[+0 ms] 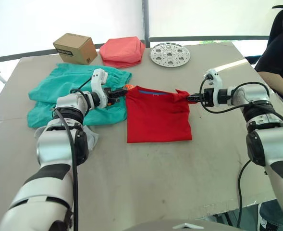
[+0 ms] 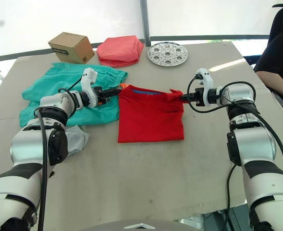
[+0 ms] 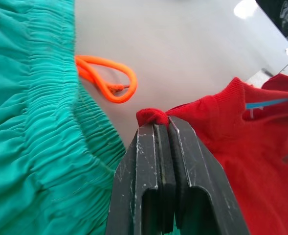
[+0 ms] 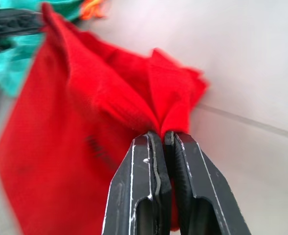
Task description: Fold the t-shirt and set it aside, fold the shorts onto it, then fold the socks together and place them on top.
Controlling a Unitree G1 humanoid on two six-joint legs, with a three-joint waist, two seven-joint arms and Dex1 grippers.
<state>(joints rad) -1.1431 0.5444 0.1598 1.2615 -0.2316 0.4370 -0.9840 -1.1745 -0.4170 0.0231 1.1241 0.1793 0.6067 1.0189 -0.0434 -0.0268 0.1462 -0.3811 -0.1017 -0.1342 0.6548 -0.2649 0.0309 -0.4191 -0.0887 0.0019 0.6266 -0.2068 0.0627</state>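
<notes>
Left end effector (image 1: 121,91) clamped; right end effector (image 1: 191,97) clamped; arms outstretched.

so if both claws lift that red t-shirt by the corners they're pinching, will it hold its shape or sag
The t-shirt will probably sag between the left claw and right claw: the pinched fabric already bunches and creases in the wrist views. It looks thin and light, so lifting should be easy. Its folded layers may slip open, since nothing holds the lower edge.

the socks (image 2: 76,138) lie mostly hidden behind the left arm; the person (image 1: 280,53) is cut off by the edge.
</notes>
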